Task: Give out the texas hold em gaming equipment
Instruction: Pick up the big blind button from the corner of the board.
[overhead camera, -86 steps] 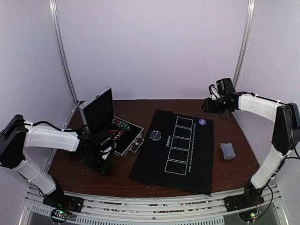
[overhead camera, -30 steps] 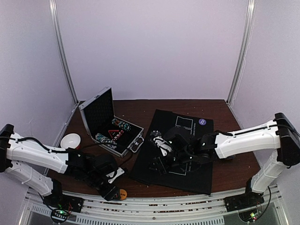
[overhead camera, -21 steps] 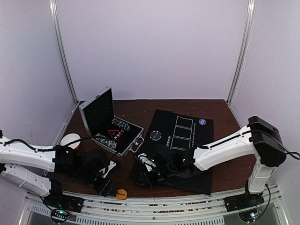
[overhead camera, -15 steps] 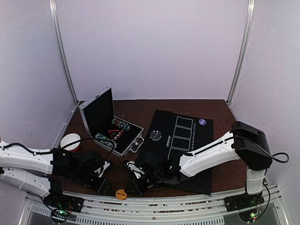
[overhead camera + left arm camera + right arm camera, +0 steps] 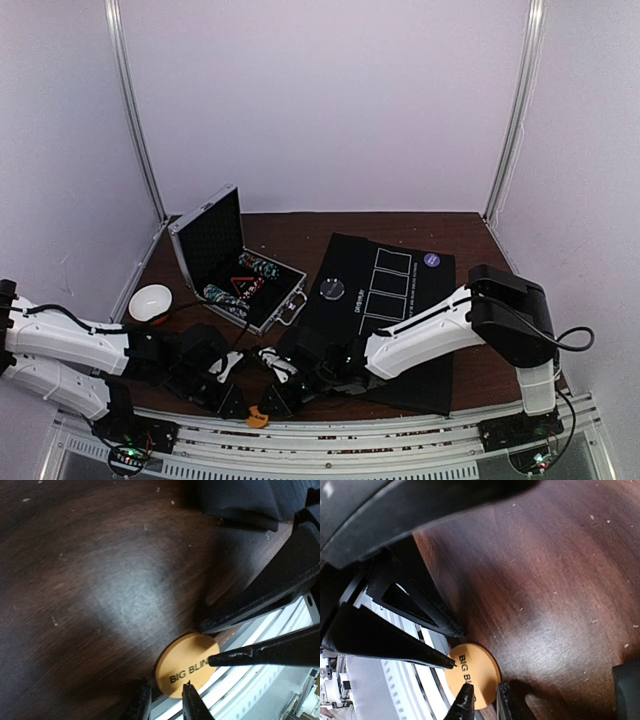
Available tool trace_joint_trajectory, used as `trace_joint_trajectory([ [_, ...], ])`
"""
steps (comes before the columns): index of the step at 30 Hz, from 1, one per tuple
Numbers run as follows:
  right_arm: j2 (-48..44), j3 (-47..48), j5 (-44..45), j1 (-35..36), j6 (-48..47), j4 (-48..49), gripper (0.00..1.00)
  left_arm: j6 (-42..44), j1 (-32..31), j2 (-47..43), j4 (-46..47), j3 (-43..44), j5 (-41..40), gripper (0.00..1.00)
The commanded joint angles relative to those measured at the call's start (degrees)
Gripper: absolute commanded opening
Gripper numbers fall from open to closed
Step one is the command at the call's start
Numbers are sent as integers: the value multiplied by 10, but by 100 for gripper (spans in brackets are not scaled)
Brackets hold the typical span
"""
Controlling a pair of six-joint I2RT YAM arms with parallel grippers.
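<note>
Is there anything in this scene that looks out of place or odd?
Yes. The orange round disc marked BIG BLIND lies at the very near edge of the brown wooden table and seems to overhang it, so it might slip off.

One high fixed view and two close wrist views, all sharing the orange disc (image 5: 258, 417).

The top camera looks down and forward from above and behind the arm bases, taking in the whole table (image 5: 300, 232); the disc is small at 6 o'clock, by the near edge. The left wrist camera hangs very close over the wood, with the disc (image 5: 187, 666) near 6 o'clock and the right gripper (image 5: 206, 645) at 3 o'clock. The right wrist camera, equally close, faces the opposite way: the same disc (image 5: 472, 674) near 6 o'clock, the left gripper (image 5: 459, 648) at 9 o'clock.
</note>
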Motion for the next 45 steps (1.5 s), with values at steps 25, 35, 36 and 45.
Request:
trace_joint_trajectory([
  [25, -35, -91, -41, 15, 77, 46, 24, 35, -54, 53, 71, -8, 78, 22],
  [35, 5, -63, -81, 12, 90, 77, 30, 18, -55, 36, 107, -36, 86, 22],
  [36, 8, -59, -84, 12, 89, 78, 29, 17, -55, 37, 110, -37, 86, 22],
  [45, 12, -48, -127, 7, 98, 143, 25, 22, -55, 38, 122, -45, 84, 19],
])
